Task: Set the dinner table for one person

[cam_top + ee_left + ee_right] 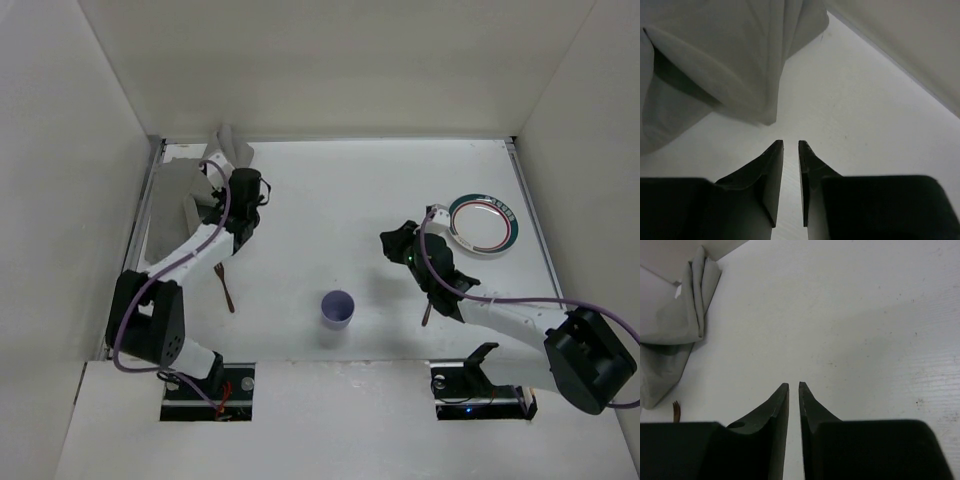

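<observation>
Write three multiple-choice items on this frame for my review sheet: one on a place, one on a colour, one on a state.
1. Where does the round white plate with a teal rim lie on the matte white dinner table?
A. on its right side
B. at its near left corner
C. at its centre

2. What colour is the small round cup?
A. red
B. purple
C. green

3. How does the left claw stand?
A. clamped on a fork
B. spread wide
C. nearly shut and empty

Key:
1 A: the top view shows it close to the table's right edge.
2 B: from above it reads pale purple.
3 C: the left wrist view shows only a sliver of gap with nothing in it.
</observation>
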`<action>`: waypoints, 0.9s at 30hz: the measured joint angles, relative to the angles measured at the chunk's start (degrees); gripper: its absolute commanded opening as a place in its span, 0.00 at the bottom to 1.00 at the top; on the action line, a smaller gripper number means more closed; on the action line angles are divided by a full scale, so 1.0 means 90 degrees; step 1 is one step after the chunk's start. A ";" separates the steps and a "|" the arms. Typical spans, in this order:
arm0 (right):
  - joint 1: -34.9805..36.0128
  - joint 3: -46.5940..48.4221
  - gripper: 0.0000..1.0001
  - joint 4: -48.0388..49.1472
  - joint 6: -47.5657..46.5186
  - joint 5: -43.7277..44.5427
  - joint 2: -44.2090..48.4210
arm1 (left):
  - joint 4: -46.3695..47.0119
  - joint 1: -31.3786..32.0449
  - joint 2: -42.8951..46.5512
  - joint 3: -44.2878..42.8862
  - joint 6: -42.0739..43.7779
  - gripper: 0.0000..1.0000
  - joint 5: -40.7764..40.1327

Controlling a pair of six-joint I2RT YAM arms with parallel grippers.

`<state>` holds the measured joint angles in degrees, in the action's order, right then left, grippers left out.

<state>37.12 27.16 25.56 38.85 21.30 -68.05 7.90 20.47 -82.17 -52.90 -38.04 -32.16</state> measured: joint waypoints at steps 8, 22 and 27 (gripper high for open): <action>-0.0002 0.0000 0.52 0.0017 0.0017 -0.0063 0.0012 | -0.0401 -0.0750 -0.2064 -0.2110 0.0719 0.59 -0.0340; 0.0010 0.0000 0.55 0.0027 -0.0005 -0.0100 -0.0104 | -0.1523 -0.1105 -0.5576 -0.5481 0.1800 0.51 -0.0236; 0.0010 0.0000 0.56 0.0024 -0.0007 -0.0102 -0.0107 | -0.1819 -0.1161 -0.6011 -0.6122 0.1797 0.19 -0.0194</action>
<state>37.21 27.16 25.78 38.79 20.38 -69.01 -8.47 10.02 -136.27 -108.01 -21.87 -33.91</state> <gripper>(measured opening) 0.554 0.298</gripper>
